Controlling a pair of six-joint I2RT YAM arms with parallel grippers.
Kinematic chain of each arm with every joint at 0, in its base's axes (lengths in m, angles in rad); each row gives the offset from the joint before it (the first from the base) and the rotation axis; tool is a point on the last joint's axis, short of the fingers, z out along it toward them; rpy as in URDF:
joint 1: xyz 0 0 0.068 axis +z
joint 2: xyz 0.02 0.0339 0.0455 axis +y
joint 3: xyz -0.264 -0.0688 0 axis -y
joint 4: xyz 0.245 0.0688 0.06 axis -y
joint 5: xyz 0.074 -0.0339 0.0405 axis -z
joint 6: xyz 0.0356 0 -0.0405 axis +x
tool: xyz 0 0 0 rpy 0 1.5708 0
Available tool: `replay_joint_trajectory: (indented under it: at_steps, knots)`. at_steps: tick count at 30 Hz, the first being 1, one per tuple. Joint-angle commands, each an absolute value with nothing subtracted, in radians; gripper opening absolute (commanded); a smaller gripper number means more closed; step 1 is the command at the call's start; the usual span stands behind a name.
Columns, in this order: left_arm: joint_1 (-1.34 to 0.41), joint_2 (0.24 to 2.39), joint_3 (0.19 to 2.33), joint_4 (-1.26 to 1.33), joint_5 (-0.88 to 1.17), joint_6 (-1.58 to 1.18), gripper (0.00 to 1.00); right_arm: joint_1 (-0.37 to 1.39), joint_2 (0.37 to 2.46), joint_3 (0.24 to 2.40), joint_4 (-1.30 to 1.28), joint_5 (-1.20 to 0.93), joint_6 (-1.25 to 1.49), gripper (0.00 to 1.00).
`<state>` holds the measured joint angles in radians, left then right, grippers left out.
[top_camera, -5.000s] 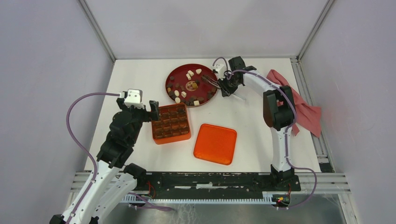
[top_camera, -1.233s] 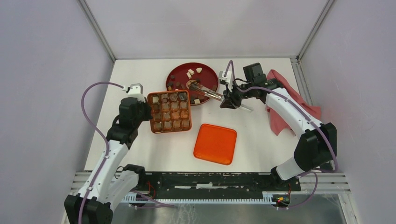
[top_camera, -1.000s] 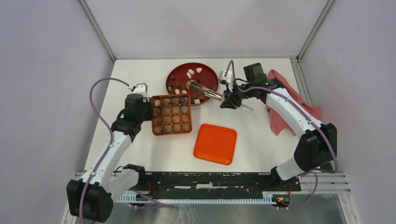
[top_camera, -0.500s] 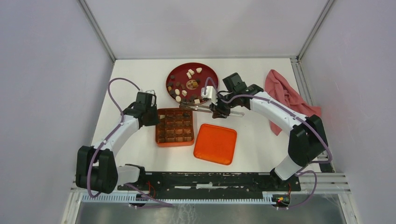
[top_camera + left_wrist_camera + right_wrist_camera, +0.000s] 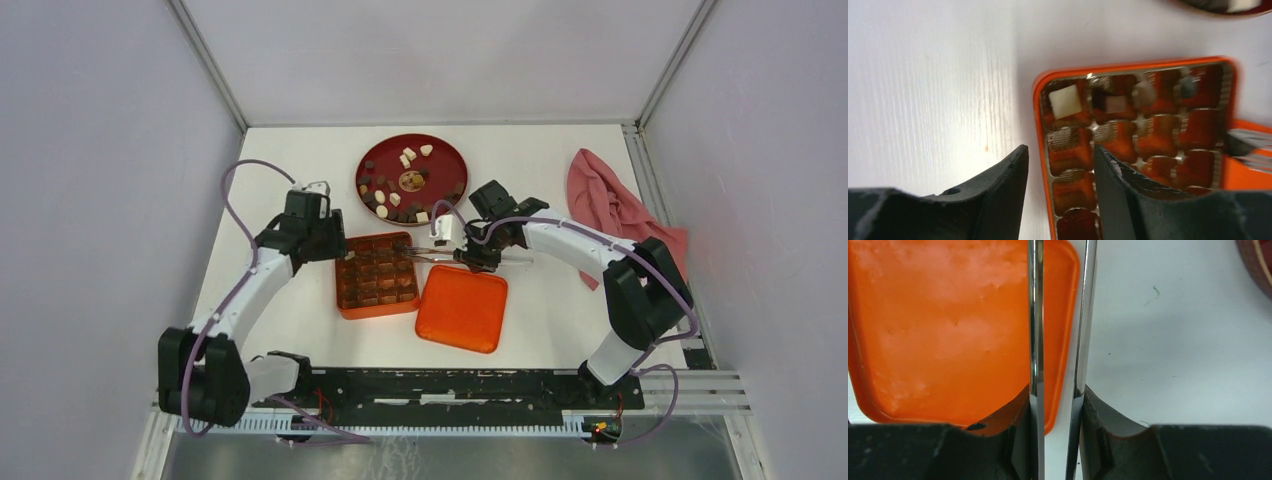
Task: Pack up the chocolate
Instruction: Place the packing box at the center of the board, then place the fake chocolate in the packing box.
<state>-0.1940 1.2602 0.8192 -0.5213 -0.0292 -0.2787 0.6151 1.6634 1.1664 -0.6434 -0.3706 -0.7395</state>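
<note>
Orange plastic, a square tray [image 5: 343, 282] of small cells, lies mid-table, a little askew to the table's edges. Five seconds ago it sat further toward the left edge, and a second ago nearer the plate. Now its right side is just beside the flat orange lid [image 5: 462, 308]; I cannot tell whether they touch. The left gripper [image 5: 1059, 150] then gripped the tray's left side. Now its claw stands partly open, one finger on each side of that rim [image 5: 1037, 115] and pressing neither side. The right gripper [image 5: 1055, 392] has left the red plate [image 5: 447, 163] at the table's far edge and hangs over the lid's far edge. Its claw is clamped on metal tweezers [image 5: 1035, 315], whose long axis runs left to right across the table, tips over the tray's far right corner. The chocolate [image 5: 394, 199] is in two places, loose pieces on the plate and a few pieces in the tray's far row. The pieces are too small and blocky to show any long axis. One cream-white square [image 5: 1065, 100] lies flat in the tray's far left corner cell. A pink cloth [image 5: 610, 205] lies crumpled at the table's right edge.
</note>
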Motion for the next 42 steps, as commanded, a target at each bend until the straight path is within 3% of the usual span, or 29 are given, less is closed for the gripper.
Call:
replay_joint_trajectory:
  at_steps: [1, 4, 8, 42]
  knots:
    - [-0.195, 1.048, 0.861, -0.404, 0.057, -0.242, 0.59, 0.647, 1.634, 1.159, -0.615, -0.323, -0.753, 0.00]
    - [-0.195, 0.908, 0.786, -0.307, 0.059, -0.205, 0.70, 0.662, 1.639, 1.164, -0.616, -0.320, -0.749, 0.00]
    - [-0.194, 0.851, 0.774, -0.354, -0.021, -0.167, 0.78, 0.678, 1.643, 1.175, -0.626, -0.319, -0.747, 0.01]
    - [-0.194, 0.854, 0.775, -0.383, -0.026, -0.176, 0.78, 0.698, 1.665, 1.216, -0.618, -0.287, -0.679, 0.29]
